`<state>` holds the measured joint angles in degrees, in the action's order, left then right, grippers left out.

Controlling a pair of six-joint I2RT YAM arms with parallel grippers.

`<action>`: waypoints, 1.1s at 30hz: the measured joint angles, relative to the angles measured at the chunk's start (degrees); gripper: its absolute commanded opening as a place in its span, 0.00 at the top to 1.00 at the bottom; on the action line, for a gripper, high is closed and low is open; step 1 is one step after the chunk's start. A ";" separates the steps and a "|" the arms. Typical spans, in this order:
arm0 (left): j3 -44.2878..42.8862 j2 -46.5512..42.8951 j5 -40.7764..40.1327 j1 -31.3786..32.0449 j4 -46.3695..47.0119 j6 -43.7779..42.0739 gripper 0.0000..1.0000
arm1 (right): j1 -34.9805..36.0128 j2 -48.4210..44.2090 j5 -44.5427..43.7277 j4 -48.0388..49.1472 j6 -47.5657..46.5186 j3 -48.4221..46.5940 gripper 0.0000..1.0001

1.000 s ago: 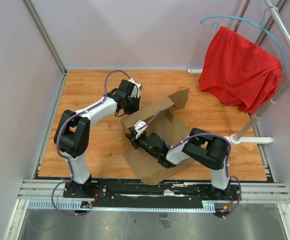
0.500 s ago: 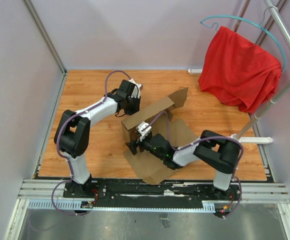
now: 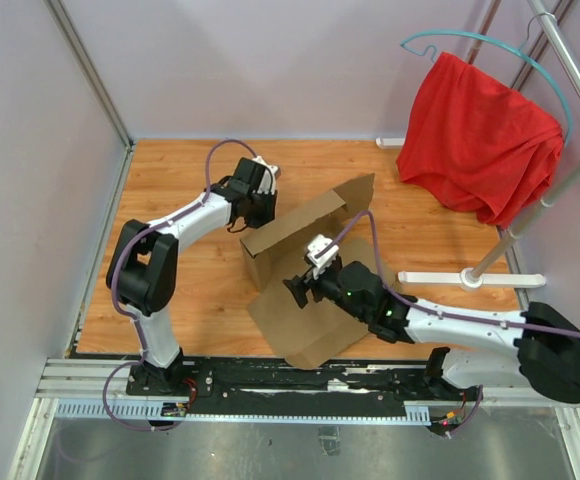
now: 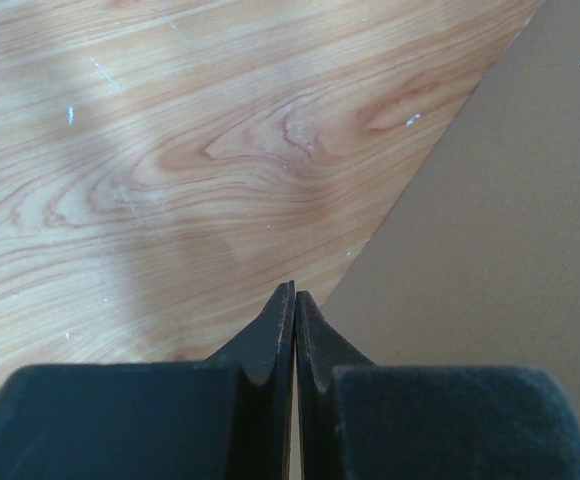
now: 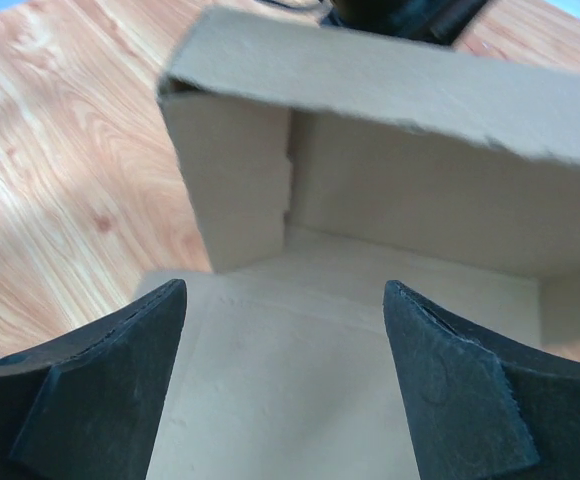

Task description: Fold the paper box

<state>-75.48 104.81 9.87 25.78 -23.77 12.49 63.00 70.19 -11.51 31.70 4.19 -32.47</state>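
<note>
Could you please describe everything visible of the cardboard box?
The plain brown cardboard box is half folded: back wall and one side wall upright, another flap angled up behind, front panel flat on the wooden table. The shut left pincer sits at the back wall's outer face; the open right pincer hovers over the front panel, holding nothing.

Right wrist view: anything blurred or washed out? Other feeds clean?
Right wrist view: paper box smeared by motion blur; open right end effector fairly sharp up close. Left wrist view: wood grain crisp, soft shadow across the table, shut left end effector fairly sharp. Top external view: even light, no glare.
</note>
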 measured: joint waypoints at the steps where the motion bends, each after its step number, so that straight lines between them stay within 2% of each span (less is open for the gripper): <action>1: 0.00 -0.13 -0.07 -0.13 0.00 0.00 0.95 | -0.11 -1.92 -1.16 -1.53 0.00 0.90 0.21; 4: 0.00 -0.66 -0.26 -0.24 0.04 0.07 0.95 | -1.16 -7.04 -5.73 -8.46 0.42 2.73 0.24; 10: 0.00 -1.29 -0.44 -0.24 0.04 0.26 0.94 | -8.09 -13.81 -11.87 -15.47 1.25 2.58 0.25; 17: 0.02 -2.49 -2.75 -0.31 0.00 0.26 0.94 | -19.63 -10.84 -13.60 -24.74 5.25 -2.21 0.22; 22: 0.02 -3.78 -3.17 -0.68 0.02 0.44 0.94 | -28.85 -6.99 -14.53 -26.49 5.11 -5.20 0.17; 26: 0.02 -3.87 -3.10 -0.96 0.04 0.68 0.94 | -38.53 -0.63 -10.03 -26.36 4.44 -8.96 0.17; 33: -0.81 -3.87 -1.60 -1.20 0.07 1.07 0.93 | -51.60 9.84 12.39 -22.40 0.68 -13.84 0.16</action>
<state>-76.29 100.95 8.27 24.58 -23.70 13.56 11.40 80.03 0.89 9.30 4.86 -46.30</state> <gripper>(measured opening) 0.066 0.842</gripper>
